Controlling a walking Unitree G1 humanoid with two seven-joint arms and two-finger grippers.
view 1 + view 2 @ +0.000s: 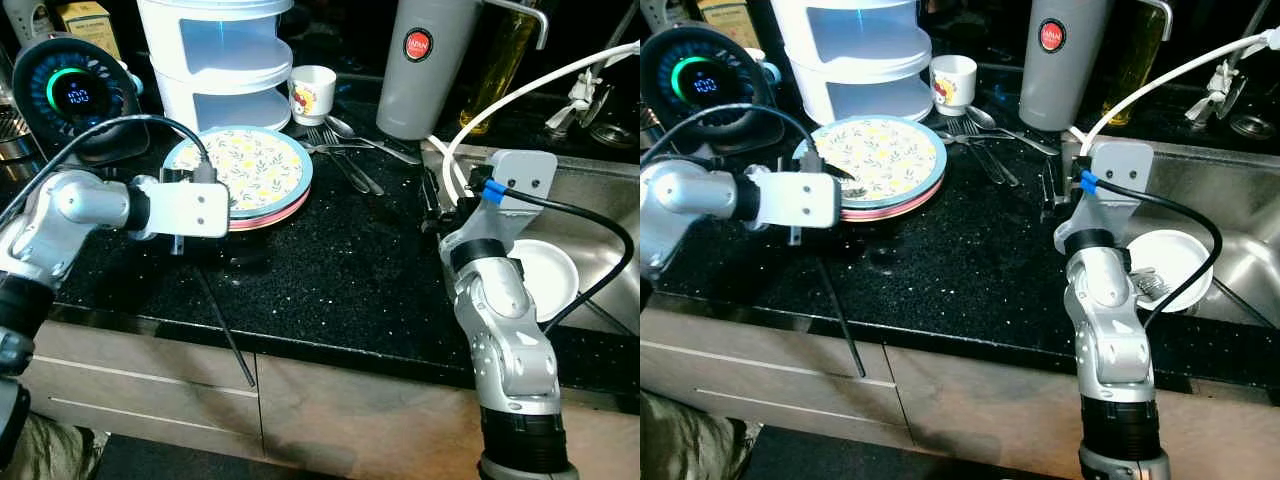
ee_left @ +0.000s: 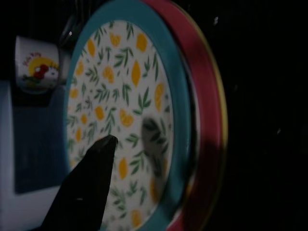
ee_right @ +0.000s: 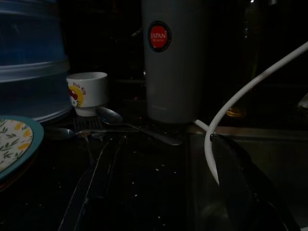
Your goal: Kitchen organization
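My left gripper [image 1: 845, 187] hovers over the near rim of the floral plate [image 1: 245, 167], stacked toward the worktop's back-left; fingers look apart, though dimly seen. Right gripper's [image 1: 432, 195] fingers: can't tell.

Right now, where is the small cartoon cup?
The cartoon cup stands at the back of the counter, between the white stacked container and the grey flask, just behind the forks and spoons.

I see a glossy black speckled stone counter [image 1: 340, 270]. The floral plate [image 1: 250, 165] looks glazed ceramic; the spoon [image 1: 365, 135] and sink [image 1: 600, 200] shiny metal.
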